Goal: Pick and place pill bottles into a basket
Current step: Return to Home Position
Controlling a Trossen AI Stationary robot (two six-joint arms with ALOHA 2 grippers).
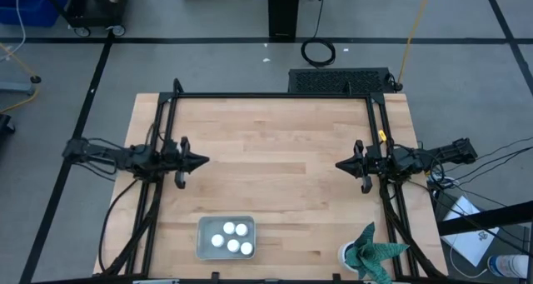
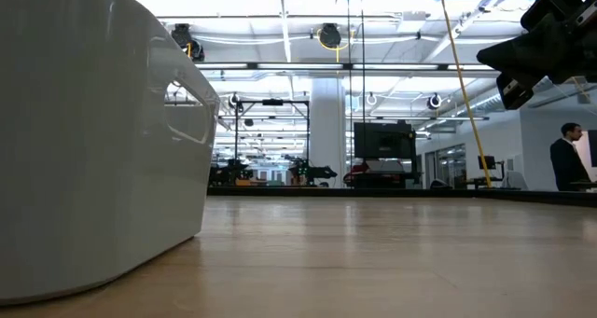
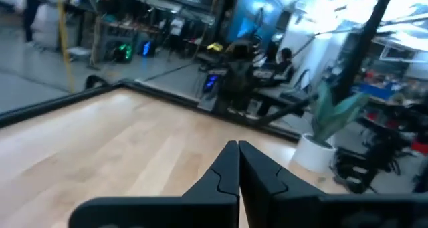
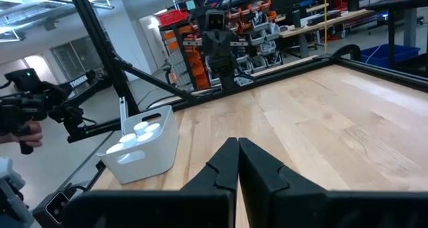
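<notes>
The pale grey-blue basket stands near the table's near edge, left of the middle, with several white pill bottles upright inside it. It also shows in the right wrist view and fills the left of the low view. My left gripper hovers shut and empty over the table's left side. My right gripper hovers shut and empty over the right side. Their tips point at each other across the bare middle.
A green-and-white plant-like object in a white pot stands at the table's near right corner, also in the left wrist view. A black frame runs along the table's far and side edges. The wooden table's middle is bare.
</notes>
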